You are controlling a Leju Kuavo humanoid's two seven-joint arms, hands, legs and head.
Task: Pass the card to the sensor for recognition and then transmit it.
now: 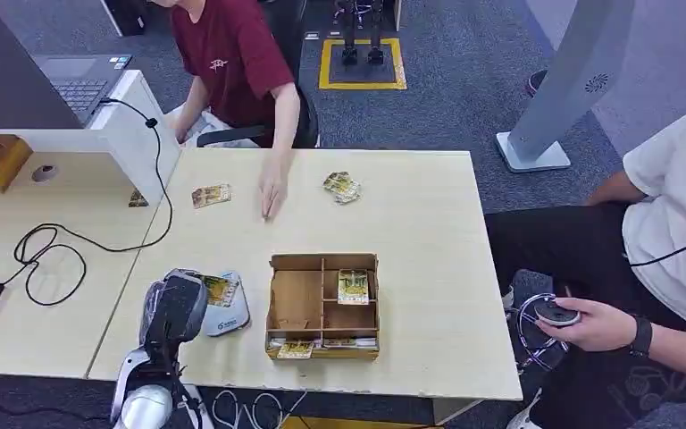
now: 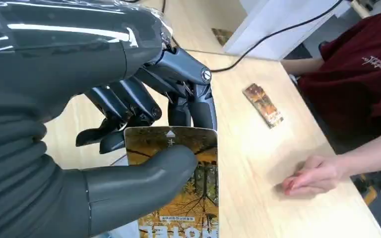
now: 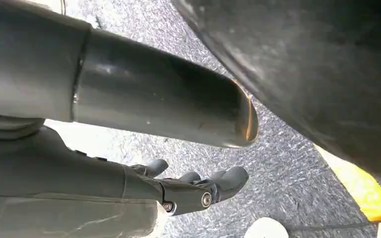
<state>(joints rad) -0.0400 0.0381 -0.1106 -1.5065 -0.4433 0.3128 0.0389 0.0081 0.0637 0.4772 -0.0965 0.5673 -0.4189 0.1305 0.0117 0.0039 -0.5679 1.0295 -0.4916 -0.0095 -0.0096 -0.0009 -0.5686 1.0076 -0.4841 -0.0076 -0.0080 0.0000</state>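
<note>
My left hand (image 1: 174,308) is over the table's near left part and pinches a card (image 1: 221,289) printed with autumn trees. In the left wrist view the thumb (image 2: 144,183) presses the card (image 2: 196,196) against the dark fingers (image 2: 129,106). The card hangs just above the grey-white sensor pad (image 1: 230,315), which lies flat beside a wooden box (image 1: 299,299). My right hand (image 3: 193,191) hangs beside my body above the carpet, fingers loosely extended and holding nothing.
The wooden box holds cards in its right compartment (image 1: 353,286) and along its front. Loose cards (image 1: 211,195) (image 1: 342,186) lie further back. A person in red rests a hand (image 1: 272,192) on the table. A seated person on the right holds a controller (image 1: 556,313). A black cable (image 1: 49,246) runs on the left.
</note>
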